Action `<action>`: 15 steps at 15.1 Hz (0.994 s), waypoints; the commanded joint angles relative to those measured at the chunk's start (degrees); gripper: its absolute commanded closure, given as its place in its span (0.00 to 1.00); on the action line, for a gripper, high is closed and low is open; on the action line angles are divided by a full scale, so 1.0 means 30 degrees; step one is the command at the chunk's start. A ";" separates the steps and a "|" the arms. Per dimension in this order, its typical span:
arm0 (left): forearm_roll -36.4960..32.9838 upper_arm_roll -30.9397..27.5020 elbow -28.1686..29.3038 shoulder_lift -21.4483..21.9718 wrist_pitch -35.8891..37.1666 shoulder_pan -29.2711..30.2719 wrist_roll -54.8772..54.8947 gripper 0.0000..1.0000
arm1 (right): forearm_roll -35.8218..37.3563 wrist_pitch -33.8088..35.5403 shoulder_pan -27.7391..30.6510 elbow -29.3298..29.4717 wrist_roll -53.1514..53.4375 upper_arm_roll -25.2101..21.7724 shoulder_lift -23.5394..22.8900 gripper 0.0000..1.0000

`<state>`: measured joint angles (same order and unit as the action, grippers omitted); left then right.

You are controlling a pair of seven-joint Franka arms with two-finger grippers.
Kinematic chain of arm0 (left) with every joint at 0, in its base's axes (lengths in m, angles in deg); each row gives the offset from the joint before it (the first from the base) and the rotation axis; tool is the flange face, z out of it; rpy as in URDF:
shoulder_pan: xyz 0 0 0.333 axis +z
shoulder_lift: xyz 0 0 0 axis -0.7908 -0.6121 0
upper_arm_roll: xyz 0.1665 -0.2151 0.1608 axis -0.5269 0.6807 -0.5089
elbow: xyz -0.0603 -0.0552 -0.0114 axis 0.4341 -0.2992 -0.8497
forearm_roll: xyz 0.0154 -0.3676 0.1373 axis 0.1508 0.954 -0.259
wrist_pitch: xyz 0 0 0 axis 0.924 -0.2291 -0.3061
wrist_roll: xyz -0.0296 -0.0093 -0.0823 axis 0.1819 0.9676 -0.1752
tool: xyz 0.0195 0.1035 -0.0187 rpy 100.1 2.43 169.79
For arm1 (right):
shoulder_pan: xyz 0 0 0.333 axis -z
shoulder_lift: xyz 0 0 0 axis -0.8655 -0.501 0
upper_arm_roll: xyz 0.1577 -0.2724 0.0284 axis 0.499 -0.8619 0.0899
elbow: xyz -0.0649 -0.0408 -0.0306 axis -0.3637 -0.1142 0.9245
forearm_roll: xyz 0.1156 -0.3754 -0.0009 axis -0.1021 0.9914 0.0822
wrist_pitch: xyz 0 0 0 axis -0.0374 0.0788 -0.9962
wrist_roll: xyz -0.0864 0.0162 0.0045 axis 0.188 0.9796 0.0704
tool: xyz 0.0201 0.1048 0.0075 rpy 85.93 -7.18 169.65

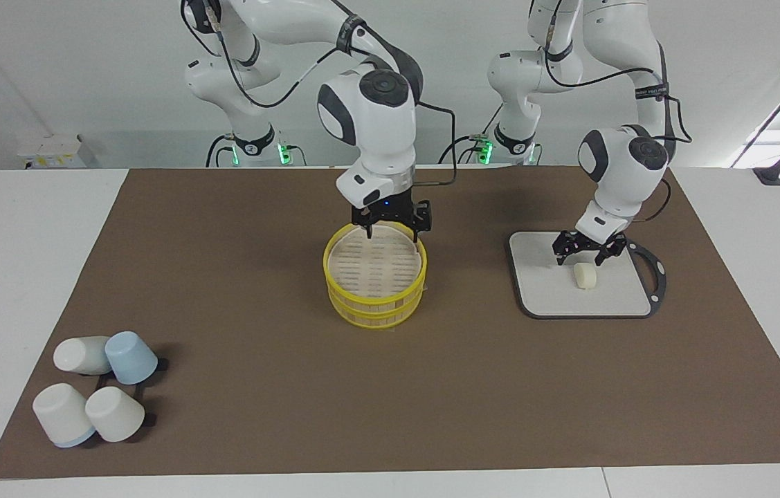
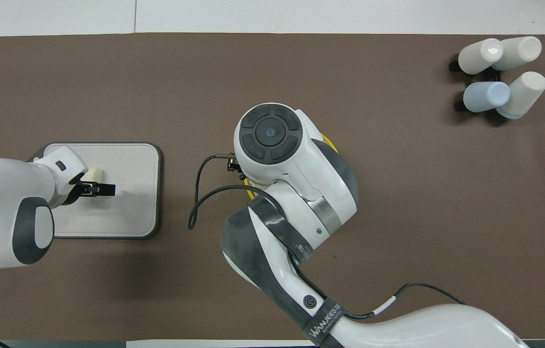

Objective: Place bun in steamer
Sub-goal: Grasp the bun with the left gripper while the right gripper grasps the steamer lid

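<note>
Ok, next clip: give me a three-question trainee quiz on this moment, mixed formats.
1. True or false: the bun already sits in the steamer.
2. Which gripper is over the cutting board? A) left gripper B) right gripper
3. Fill in: the four cups stand at the ____ arm's end of the table.

Key: 1. False; it lies on the board. 2. A; open, just above the bun, while the right one, also open, is over the steamer's rim. 3. Right.
</note>
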<state>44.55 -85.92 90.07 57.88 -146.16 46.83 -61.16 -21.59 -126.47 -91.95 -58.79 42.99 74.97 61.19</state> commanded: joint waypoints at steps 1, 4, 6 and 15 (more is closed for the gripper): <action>0.0025 0.0011 -0.0107 -0.0661 -0.0846 0.0139 0.0560 0.00 | 0.0704 -0.0063 -0.0606 0.1431 0.0543 -0.0131 -0.1345 0.01; 0.0025 0.0012 -0.0107 -0.0926 -0.1315 0.0110 0.0821 0.00 | 0.0735 -0.0559 -0.0898 0.1432 0.0631 -0.0131 -0.1638 0.01; 0.0025 0.0011 -0.0107 -0.1015 -0.1374 0.0168 0.1728 0.07 | 0.0764 -0.0796 -0.1131 0.1460 0.0689 -0.0131 -0.1987 0.01; 0.0141 0.0011 -0.2005 -0.1191 0.1193 0.0139 0.1702 0.57 | 0.1525 -0.1733 -0.1339 0.1343 0.1832 -0.0102 -0.2400 1.00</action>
<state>44.55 -85.95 88.10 54.92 -147.81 46.85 -57.03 -18.23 -131.33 -96.03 -55.98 47.11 74.87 54.66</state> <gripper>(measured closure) 0.568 0.533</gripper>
